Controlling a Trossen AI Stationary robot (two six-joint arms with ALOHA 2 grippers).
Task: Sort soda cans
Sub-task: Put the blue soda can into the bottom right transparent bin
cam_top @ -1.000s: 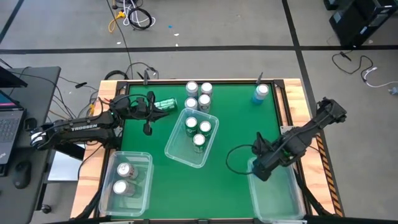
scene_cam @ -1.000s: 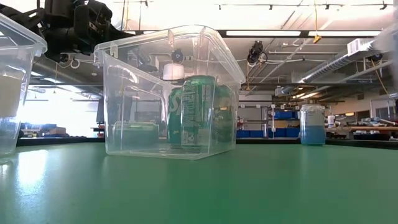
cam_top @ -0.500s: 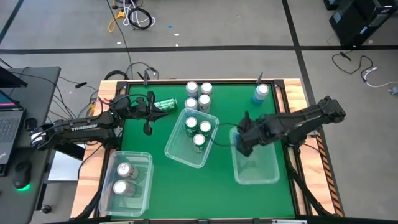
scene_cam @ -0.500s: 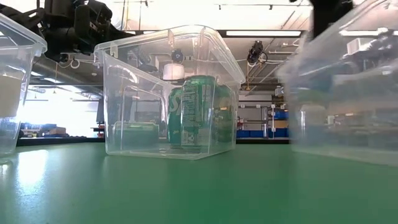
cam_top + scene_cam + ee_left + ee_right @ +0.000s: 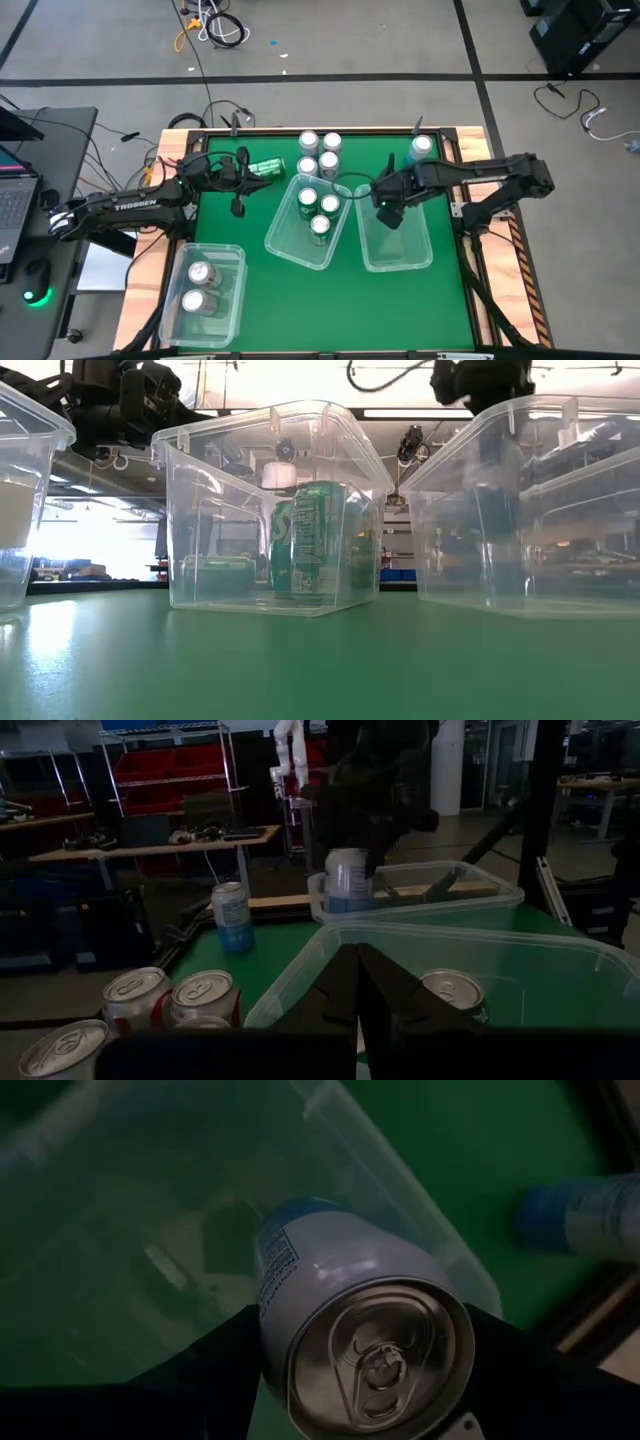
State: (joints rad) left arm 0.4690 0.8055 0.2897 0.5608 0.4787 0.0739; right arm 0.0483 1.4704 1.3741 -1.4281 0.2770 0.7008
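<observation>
Right gripper (image 5: 385, 212) – centre-right of frame, over empty bin (image 5: 400, 255) – fingers clamp blue can (image 5: 350, 1330) across body; thin, slick wall, you squeeze lightly. Left gripper (image 5: 238, 207) pinched shut, empty.

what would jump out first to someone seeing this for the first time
The right pincer holds a blue can over the empty clear bin on the green table's right half. Beside it, the tilted middle bin holds three green cans.
</observation>
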